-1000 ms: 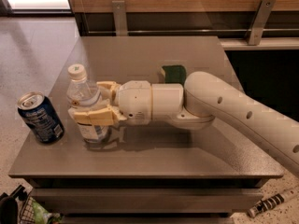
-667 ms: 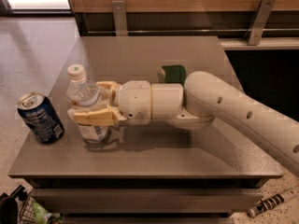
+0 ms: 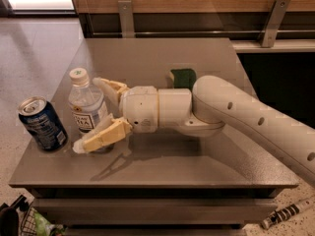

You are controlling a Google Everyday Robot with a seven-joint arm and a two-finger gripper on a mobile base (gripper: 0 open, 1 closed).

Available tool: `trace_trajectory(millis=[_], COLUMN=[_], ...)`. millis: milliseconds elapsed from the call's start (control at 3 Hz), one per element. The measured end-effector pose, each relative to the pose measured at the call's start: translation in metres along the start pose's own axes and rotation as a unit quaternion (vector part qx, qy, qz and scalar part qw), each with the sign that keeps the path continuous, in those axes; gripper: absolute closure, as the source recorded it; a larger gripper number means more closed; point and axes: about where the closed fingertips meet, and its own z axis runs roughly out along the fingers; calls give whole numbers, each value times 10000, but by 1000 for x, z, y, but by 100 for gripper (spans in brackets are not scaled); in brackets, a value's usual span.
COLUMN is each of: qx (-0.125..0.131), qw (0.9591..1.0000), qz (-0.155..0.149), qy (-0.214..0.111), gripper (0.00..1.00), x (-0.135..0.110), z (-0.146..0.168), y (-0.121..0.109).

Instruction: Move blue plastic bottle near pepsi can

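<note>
The blue plastic bottle (image 3: pixel 85 103), clear with a white cap and a pale label, stands upright on the grey table (image 3: pixel 206 166) near its left edge. The pepsi can (image 3: pixel 42 124), dark blue with a silver top, stands just left of it, a small gap between them. My gripper (image 3: pixel 87 114) reaches in from the right and is open. One cream finger (image 3: pixel 111 87) lies behind the bottle and the other (image 3: pixel 102 135) in front of it, both spread away from the bottle's sides.
A green sponge (image 3: pixel 183 76) lies behind my arm (image 3: pixel 236 109) mid-table. The table's left and front edges are close to the can. A wooden wall with metal brackets (image 3: pixel 272 14) runs along the back. Clutter lies on the floor at bottom left (image 3: pixel 29 222).
The fingers were shut on the bottle before; now they have spread apart and let it go. The bottle stands on the table beside the can.
</note>
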Motion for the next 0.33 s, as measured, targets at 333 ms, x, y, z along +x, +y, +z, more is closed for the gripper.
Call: trace_trajectory(millis=[333], qx=[-1], qw=[10000], qz=[0], qy=[0], gripper=[0], x=[0], z=[0], y=[0])
